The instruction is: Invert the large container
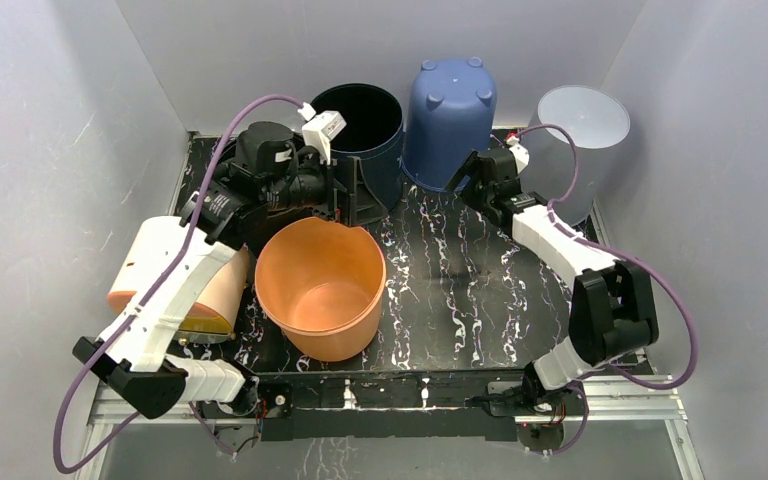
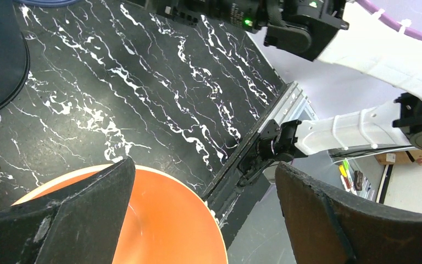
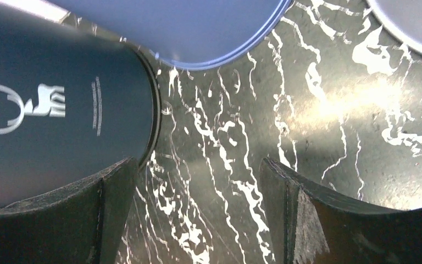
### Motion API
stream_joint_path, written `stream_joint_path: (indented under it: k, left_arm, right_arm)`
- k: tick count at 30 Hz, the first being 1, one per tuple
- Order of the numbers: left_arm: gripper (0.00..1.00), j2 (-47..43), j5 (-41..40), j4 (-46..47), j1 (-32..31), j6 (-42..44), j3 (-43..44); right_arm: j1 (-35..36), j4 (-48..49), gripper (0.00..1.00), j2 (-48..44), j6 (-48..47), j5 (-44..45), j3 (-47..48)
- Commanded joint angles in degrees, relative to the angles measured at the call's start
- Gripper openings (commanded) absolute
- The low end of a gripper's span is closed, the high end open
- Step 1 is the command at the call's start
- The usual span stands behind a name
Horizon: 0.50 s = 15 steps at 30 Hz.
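Far left: a peach container (image 1: 222,285) lies on its side on the marbled table (image 1: 460,290), under the left arm's forearm. Out of play, by the look of it.

Left gripper (image 2: 204,168): poised above the far rim of the orange bucket (image 1: 325,335), which stands upright, mouth up, at front centre. Fingers (image 2: 88,214) spread as wide as they look able to go. Nothing between them but table and bucket rim below. Holds nothing, touches nothing that I can see.

Back row: a dark navy container (image 1: 385,165) stands upright, mouth open to the ceiling. Just to its right is the blue container (image 1: 448,125), mouth down on the table with its moulded feet uppermost.

Judgement: the blue one is the task's large container, and it already stands inverted at the back centre. With both arms empty beside it, the turn itself looks done, and the open jaws suit backing off rather than gripping.

Right gripper (image 3: 198,165): low over the table in front of the blue container's right part. Jaws well apart with only bare marbled surface between them, so nothing is held. Both fingers are well clear of the navy wall. The blue rim lies ahead of the fingertips, apart from them.

Far right: a translucent pale container (image 1: 585,135) against the back corner, well clear of both grippers
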Motion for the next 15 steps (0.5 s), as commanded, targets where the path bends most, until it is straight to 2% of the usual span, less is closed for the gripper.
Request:
stream_joint_path:
  k: [1,6,7,10,12,15]
  left_arm:
    - [0.98,0.08,0.06,-0.04,0.15,0.15,-0.06]
    - [0.98,1.55,-2.14,-5.06,-0.14,2.26,4.16]
    - [0.98,1.57,-4.57,-6.87,-1.53,2.63,5.57]
    - [0.98,2.30,-20.46,-15.06,-13.62,3.26,11.63]
    - [0.98,3.57,-28.29,-20.09,-21.65,0.42,14.80]
    - [0.98,4.62,-41.18,-24.80,-32.47,-5.51,14.94]
  right_arm:
    - [0.77,4.36,0.80,-5.04,-1.36,-4.23,-3.26]
    - [1.35,0.69,0.82,-9.58,-3.22,-4.58,-3.06]
    - [1.33,-1.15,0.83,-10.70,-3.80,-4.41,-2.35]
    - [1.35,-6.51,0.85,-15.31,-5.53,-2.57,-1.62]
    - [1.35,-9.27,0.87,-18.78,-6.22,-0.71,-2.31]
    - [1.29,-13.62,0.90,-23.26,-6.91,0.96,-2.77]
